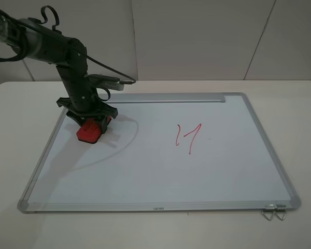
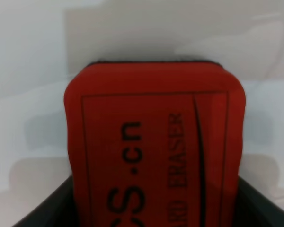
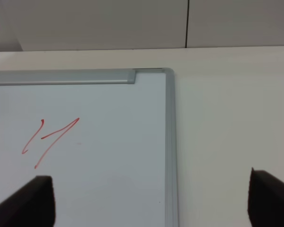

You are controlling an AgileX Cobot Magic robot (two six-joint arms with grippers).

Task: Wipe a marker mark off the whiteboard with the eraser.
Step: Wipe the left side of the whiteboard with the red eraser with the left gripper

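your left gripper [image 1: 93, 120] is clamping the eraser [image 1: 88, 133] between its jaws, felt side down near the whiteboard's [image 1: 160, 208] far left corner. the letter isn't showing, perhaps hidden underneath, so be pressing flat and evenly, avoiding the two red strokes [image 1: 188, 136]. your right gripper [image 3: 154, 201] is hanging wide open, holding nothing.

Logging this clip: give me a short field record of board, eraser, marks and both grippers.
whiteboard: lying flat on table
eraser: red, in left gripper, at board's far-left part
marks: one red "11"-like mark mid-board; no other seen
left gripper: shut on eraser
right gripper: open, facing board's right edge
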